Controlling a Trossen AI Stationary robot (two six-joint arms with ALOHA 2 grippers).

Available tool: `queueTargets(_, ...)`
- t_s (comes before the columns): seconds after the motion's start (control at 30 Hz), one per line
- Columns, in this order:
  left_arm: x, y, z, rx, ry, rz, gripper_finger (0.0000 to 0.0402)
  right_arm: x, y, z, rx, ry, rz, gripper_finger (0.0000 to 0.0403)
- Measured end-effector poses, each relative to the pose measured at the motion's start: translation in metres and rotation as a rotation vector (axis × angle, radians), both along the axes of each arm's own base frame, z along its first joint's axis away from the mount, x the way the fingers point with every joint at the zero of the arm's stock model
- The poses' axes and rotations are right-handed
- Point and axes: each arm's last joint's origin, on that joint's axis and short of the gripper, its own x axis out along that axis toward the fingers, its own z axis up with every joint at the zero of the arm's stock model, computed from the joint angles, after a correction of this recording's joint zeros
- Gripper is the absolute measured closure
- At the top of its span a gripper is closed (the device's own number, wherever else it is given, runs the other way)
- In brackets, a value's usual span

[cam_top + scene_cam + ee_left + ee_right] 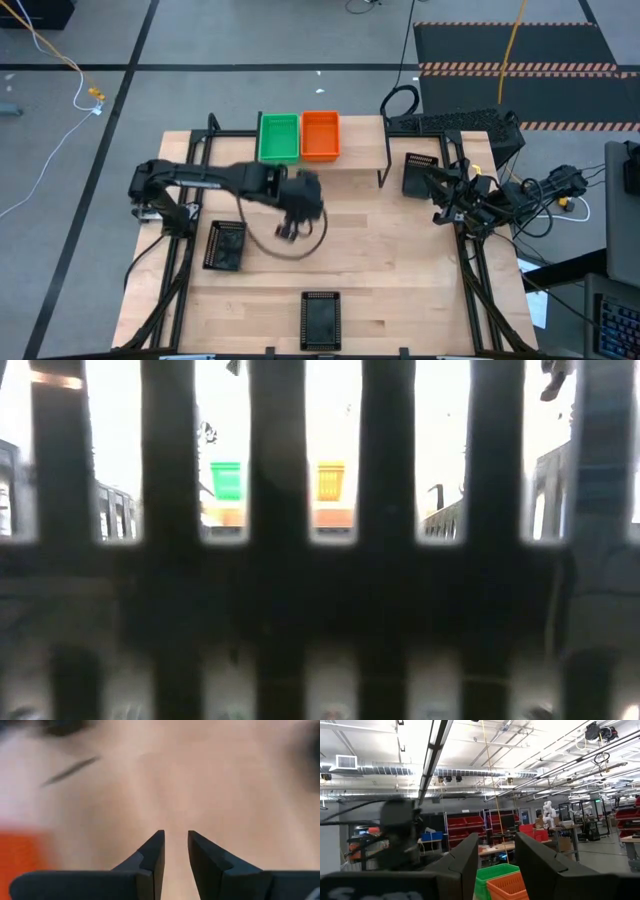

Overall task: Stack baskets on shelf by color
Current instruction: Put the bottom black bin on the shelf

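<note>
Your green stack (279, 137) and orange stack (320, 134) sit side by side on the shelf (365, 148) at upper centre of the high view, with three black baskets loose on the table (400, 270): one at lower left (225, 245), one at bottom centre (320, 320), one at right (420, 173). The left end effector (290, 230) hangs mid-table, fingers nearly pressed together on nothing, and the lower-left basket lies just to its left, long axis up-down, but I'd take the bottom-centre one first. The right end effector (494, 855) waits spread and empty beside the right basket.
</note>
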Motion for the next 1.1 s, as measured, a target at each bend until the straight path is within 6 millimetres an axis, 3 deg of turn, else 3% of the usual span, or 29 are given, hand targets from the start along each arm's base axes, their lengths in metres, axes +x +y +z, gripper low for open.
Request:
queueTargets(0.1,-0.004,-0.034,-0.013,-0.141,0.022,-0.174,0.0314,0.0,0.0,0.0,0.0,-0.001,0.0,0.028)
queueTargets(0.27,-0.008,-0.091,-0.061,-0.128,-0.017,-0.408,0.0314,0.0,0.0,0.0,0.003,-0.003,0.002,0.028)
queueTargets(0.43,-0.017,-0.125,-0.097,-0.099,-0.151,-0.588,0.0314,-0.001,0.0,0.001,-0.002,-0.006,-0.003,0.028)
queueTargets(0.7,-0.033,-0.135,-0.13,-0.026,-0.138,-0.747,0.0314,-0.002,-0.001,0.002,-0.033,-0.005,-0.024,0.028)
queueTargets(1.1,-0.025,-0.139,-0.16,0.029,-0.178,-0.82,0.0314,-0.001,0.0,0.002,-0.033,0.001,-0.023,0.028)
